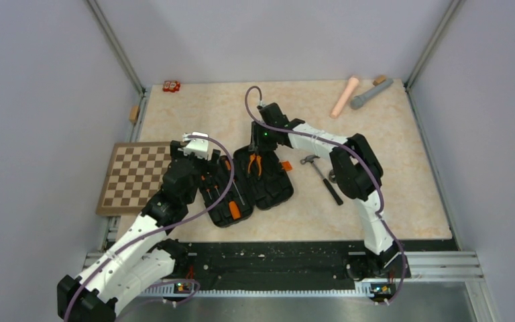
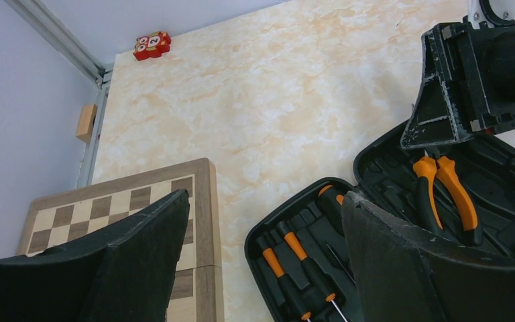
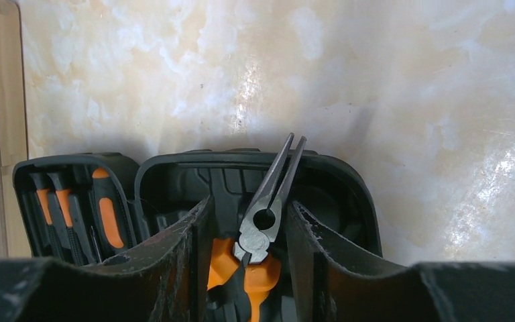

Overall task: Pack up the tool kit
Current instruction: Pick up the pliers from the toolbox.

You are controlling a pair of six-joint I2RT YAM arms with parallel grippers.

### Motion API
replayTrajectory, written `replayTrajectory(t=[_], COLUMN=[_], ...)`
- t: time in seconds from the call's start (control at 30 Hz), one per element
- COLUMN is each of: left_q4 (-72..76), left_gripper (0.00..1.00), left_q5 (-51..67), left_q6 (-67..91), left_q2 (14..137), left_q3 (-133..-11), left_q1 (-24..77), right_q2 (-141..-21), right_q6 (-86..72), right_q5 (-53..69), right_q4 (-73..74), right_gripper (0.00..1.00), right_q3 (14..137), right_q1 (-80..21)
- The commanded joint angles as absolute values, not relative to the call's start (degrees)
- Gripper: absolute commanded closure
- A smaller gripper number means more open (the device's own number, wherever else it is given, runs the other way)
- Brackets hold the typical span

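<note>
Table: beige, marbled, walled on three sides.

Chessboard: brown and cream, flat at the table's left edge and overhanging it.

Tool kit case: black clamshell, opened flat near the middle of the table, between the two arms. Left half near the chessboard with a strip of bare table between. Small orange latch on the right rim.

Left gripper: raised above the case's left half, fingers spread wide, nothing between them.

Right gripper: lowered into the case's right half, fingers partly apart and straddling the pliers at the pivot. Firm clamping or mere flanking not to be told.

Hammer: black handle, steel head, on bare table just right of the case.

Pink cylinder and grey cylinder: lying side by side at the far right corner.

Pliers: orange handles, long steel nose, in the right half, nose tips resting over the far rim.

Screwdrivers: orange-and-black handles, seated in the moulded slots of the left half.

Red toy: at the far left edge.
</note>
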State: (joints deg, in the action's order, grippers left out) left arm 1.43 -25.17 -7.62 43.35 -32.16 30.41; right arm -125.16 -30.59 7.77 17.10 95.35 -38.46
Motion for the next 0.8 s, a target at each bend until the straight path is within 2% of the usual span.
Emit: replayTrajectory(t=[0.0,0.2,0.3,0.53,0.6,0.77], left_q4=[4.8,4.9,5.0,5.3,5.3,5.3], left_gripper=[0.12,0.13,0.13,0.13,0.13,0.13], left_q5=[-25.3,-25.2,-25.2,-25.3,-25.3,-25.5], left_q6=[-8.3,-8.5,-8.7,-9.1,-9.1,-9.3], left_q2=[42.2,42.1,42.2,42.3,42.3,42.1], left_q3=[-32.2,-32.2,-32.1,-31.8,-31.8,-31.7], left_q1=[30.2,30.3,30.2,30.2,30.2,30.2], right_q2=[-127.8,-129.0,-128.9,-121.8,-118.7,-111.3], right_q6=[-28.9,-26.5,-24.9,-22.3,-20.8,-13.6], right_q5=[6.5,0.9,0.3,1.6,1.8,3.6], right_q4=[21.6,25.8,26.7,26.0,25.8,26.3], right_gripper=[0.57,0.59,0.66,0.96,1.0,1.0], right_q3=[99.5,100.6,101.5,103.2,103.4,102.5], right_q1=[-40.3,-41.7,-42.4,-42.8,-42.8,-42.8])
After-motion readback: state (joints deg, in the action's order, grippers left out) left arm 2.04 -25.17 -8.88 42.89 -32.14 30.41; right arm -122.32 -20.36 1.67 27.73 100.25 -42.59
